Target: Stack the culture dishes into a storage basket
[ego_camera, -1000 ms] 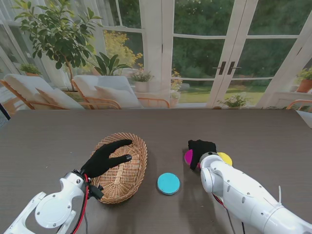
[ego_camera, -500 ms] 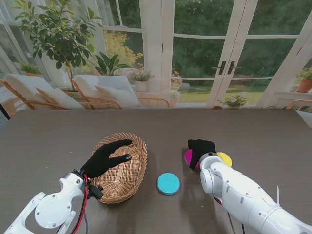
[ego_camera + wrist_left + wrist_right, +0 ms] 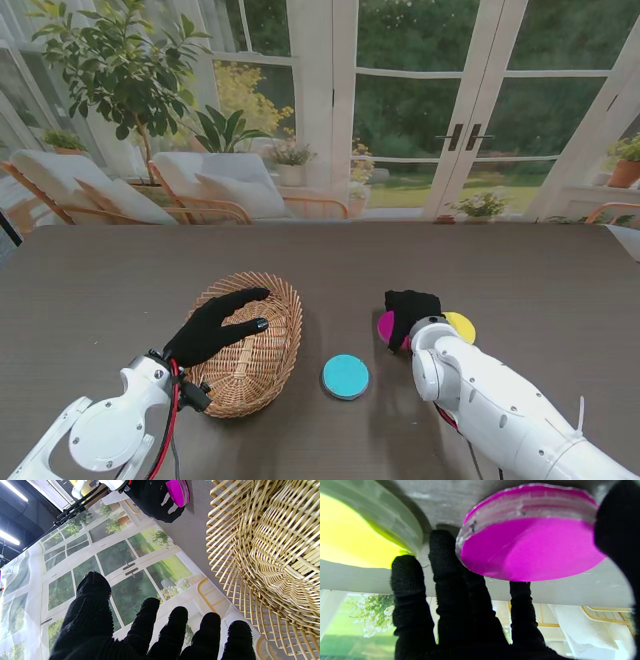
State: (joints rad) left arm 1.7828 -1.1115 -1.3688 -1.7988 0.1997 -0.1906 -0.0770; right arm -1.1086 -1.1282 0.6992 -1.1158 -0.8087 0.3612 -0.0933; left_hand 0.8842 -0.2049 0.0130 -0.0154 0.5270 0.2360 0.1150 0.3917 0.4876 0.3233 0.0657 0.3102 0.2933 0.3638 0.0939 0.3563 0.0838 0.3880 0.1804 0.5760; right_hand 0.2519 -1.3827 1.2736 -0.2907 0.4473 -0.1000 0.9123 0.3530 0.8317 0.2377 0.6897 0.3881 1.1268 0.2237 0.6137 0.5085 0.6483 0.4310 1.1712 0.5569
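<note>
A woven wicker basket [image 3: 291, 303] sits on the dark table at my left; nothing shows inside it. My left hand [image 3: 215, 326] is held above the basket's left side, fingers spread, holding nothing; the left wrist view shows the basket wall [image 3: 262, 542] beside it. My right hand [image 3: 411, 305] covers a magenta dish [image 3: 385, 325]. In the right wrist view its fingers [image 3: 445, 555] press one side of the magenta dish [image 3: 530, 547] and the thumb the other. A yellow dish [image 3: 462, 325] lies just right of that hand. A cyan dish [image 3: 345, 376] lies between basket and right arm.
The yellow dish [image 3: 357, 535] sits close against my right hand's outer fingers. The table's far edge runs in front of the windowed backdrop. Bare dark table top [image 3: 330, 260] lies beyond the basket and dishes.
The right hand has closed slightly on the magenta dish, which has shifted a little toward me. The left hand and basket have not moved.
</note>
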